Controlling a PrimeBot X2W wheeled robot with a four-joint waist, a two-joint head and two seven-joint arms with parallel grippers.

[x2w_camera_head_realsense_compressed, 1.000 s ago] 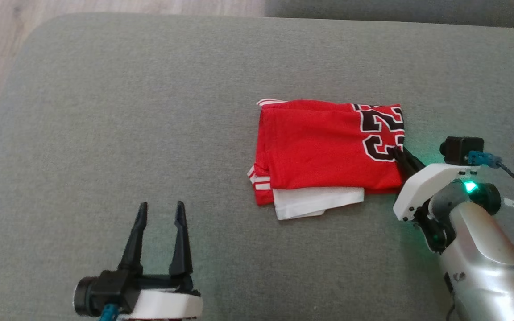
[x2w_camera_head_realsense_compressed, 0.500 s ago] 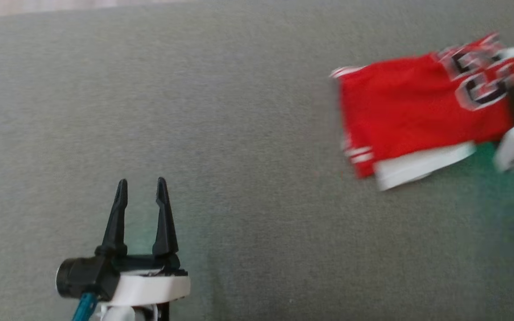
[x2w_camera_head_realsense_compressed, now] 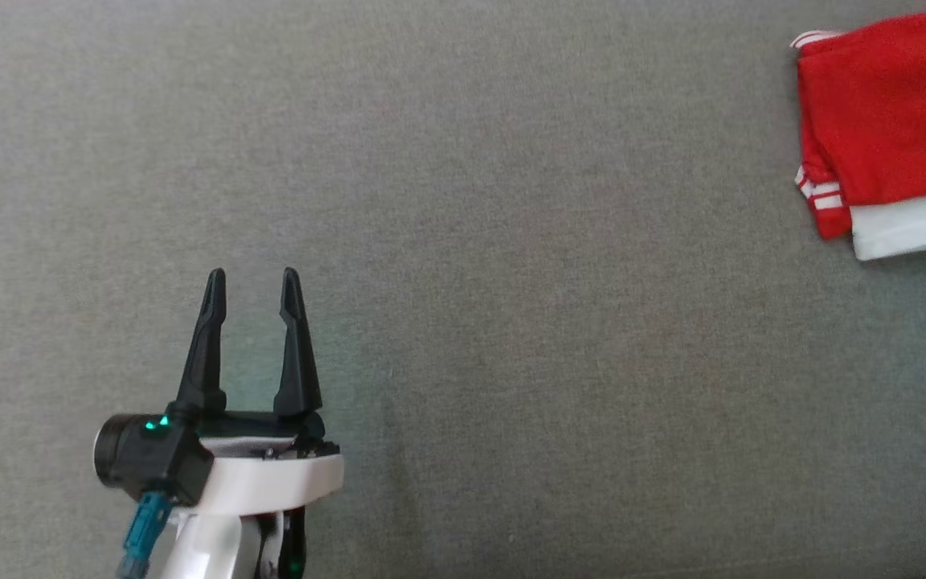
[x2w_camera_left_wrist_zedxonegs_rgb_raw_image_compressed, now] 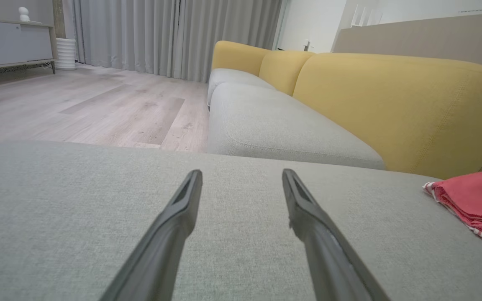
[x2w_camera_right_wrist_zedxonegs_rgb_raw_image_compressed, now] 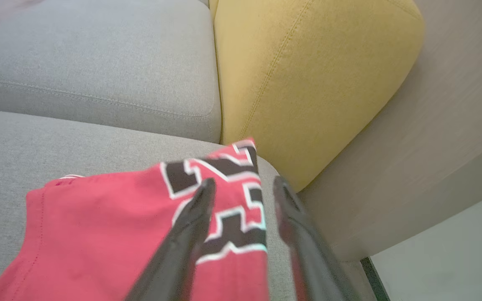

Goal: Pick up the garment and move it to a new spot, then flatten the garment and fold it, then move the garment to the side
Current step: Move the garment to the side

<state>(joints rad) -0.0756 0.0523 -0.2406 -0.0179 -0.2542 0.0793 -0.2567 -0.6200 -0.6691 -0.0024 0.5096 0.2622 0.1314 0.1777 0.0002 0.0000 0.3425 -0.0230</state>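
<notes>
The folded red garment (x2w_camera_head_realsense_compressed: 889, 121) with a white layer under it lies flat at the top right edge of the head view, partly cut off. My left gripper (x2w_camera_head_realsense_compressed: 250, 277) is open at the lower left, far from it, over bare grey cushion. In the left wrist view its fingers (x2w_camera_left_wrist_zedxonegs_rgb_raw_image_compressed: 242, 173) stand apart and the garment (x2w_camera_left_wrist_zedxonegs_rgb_raw_image_compressed: 479, 200) shows at the far right. In the right wrist view my right gripper (x2w_camera_right_wrist_zedxonegs_rgb_raw_image_compressed: 243, 182) is open over the garment's (x2w_camera_right_wrist_zedxonegs_rgb_raw_image_compressed: 111, 225) numbered end, one finger above the print, the other beside its edge.
The garment rests on a wide grey cushion (x2w_camera_head_realsense_compressed: 511, 322). Beyond it stand a grey sofa seat (x2w_camera_left_wrist_zedxonegs_rgb_raw_image_compressed: 274, 125) and yellow backrests (x2w_camera_left_wrist_zedxonegs_rgb_raw_image_compressed: 391, 108), with wooden floor (x2w_camera_left_wrist_zedxonegs_rgb_raw_image_compressed: 78, 108) to the left. A wood-toned panel (x2w_camera_right_wrist_zedxonegs_rgb_raw_image_compressed: 433, 146) rises close beside the garment's end.
The right arm has dragged the garment to the right, so it now sits at the view's right edge and the right gripper is opening just above it. The left gripper stays open.
</notes>
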